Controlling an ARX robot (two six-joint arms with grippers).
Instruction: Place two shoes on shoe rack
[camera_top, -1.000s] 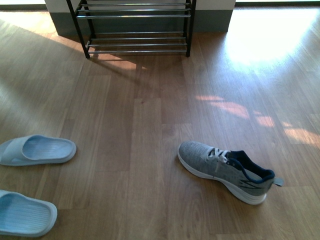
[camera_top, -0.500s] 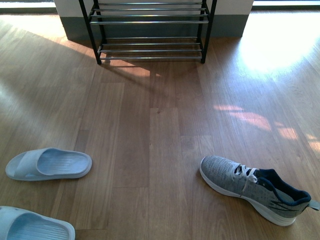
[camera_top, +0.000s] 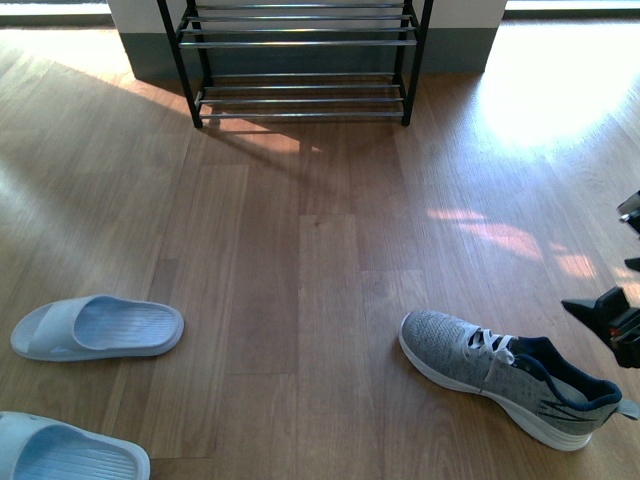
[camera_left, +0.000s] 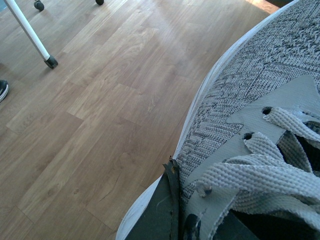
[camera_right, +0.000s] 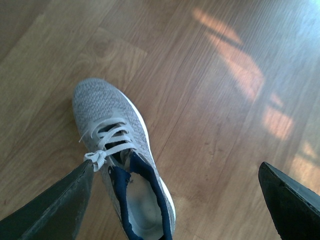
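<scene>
Right hand (camera_right: 176, 166) newly in view, spread wide above grey sneaker (camera_right: 100, 107)

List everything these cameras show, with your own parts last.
floor sneaker: one, grey knit with a white sole, on the floor front right.
held sneaker: one, same grey, close up in the left wrist view.
far slide: one, pale blue, on the floor at left.
near slide: one, pale blue, bottom left corner, cut off by the frame.
shoe rack: one, black frame with silver bars, far centre.
white leg: one, black foot, left wrist view.
wood floor: brown planks.
left gripper: dark, gripping the held sneaker.
right gripper: dark, open above the floor sneaker.
</scene>
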